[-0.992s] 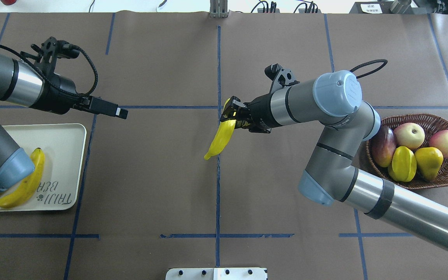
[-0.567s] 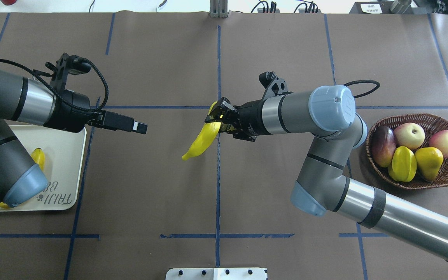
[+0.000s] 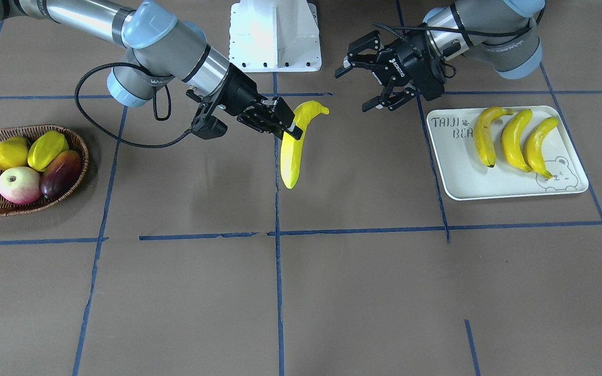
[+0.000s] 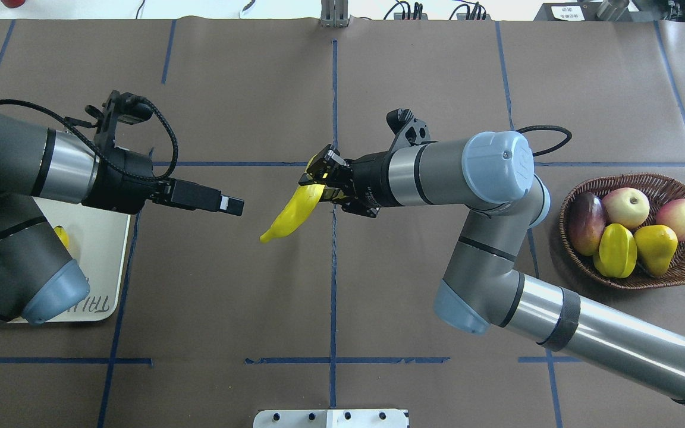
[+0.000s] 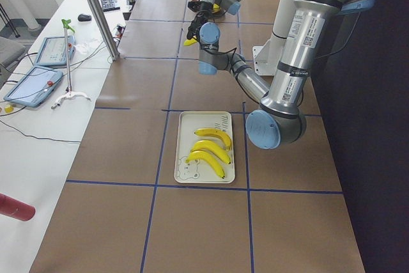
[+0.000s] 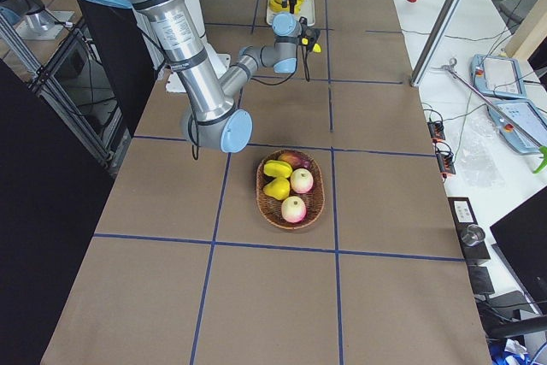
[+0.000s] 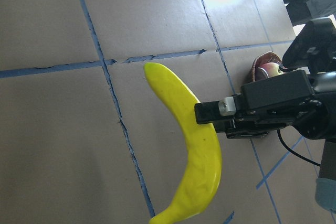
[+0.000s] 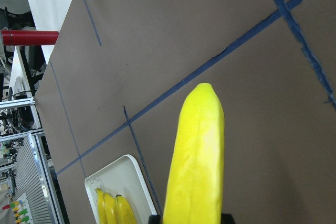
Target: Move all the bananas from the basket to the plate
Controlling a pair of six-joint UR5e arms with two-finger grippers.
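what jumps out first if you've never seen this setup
The bright yellow banana hanging in mid-air at the centre, pinched near its upper end by the right tool, catches the eye first. Facing it, the left tool gapes open beside the plate, where three bananas lie side by side. At the other end, the basket holds only other fruit.
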